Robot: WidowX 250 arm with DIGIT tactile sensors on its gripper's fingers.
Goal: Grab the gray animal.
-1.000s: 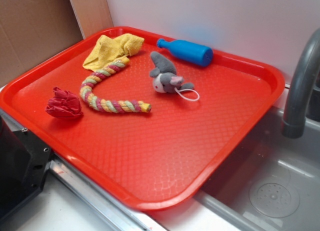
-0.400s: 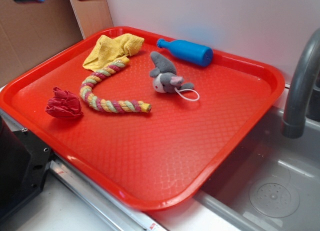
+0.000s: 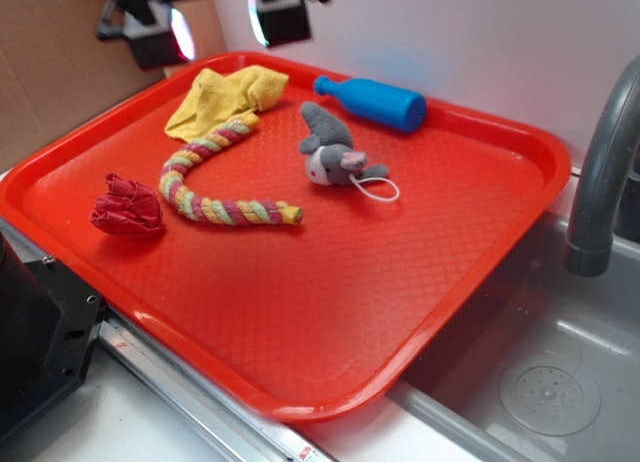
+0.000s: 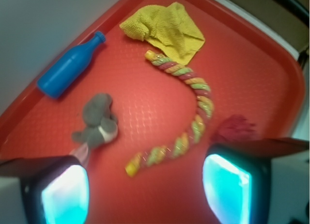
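The gray animal [image 3: 333, 148] looks plush and matt on a glossy, diamond-textured plastic tray [image 3: 330, 292], beside a braided rope [image 3: 210, 187].

Red plastic tray [image 3: 330, 312] beside a sink basin [image 3: 540, 382], small gray plush animal [image 3: 333, 152] lying on it, blue plastic bottle [image 3: 375, 102] behind, multicoloured braided rope [image 3: 205, 187] left, yellow cloth [image 3: 220, 97] behind the rope, red cloth wad [image 3: 127, 207] leftmost.

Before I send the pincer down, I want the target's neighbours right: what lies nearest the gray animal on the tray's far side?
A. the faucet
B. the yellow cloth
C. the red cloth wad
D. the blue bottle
D: in the exterior view the blue bottle lies on its side just beyond the gray animal, while the yellow cloth and the red cloth wad sit farther off on the tray.
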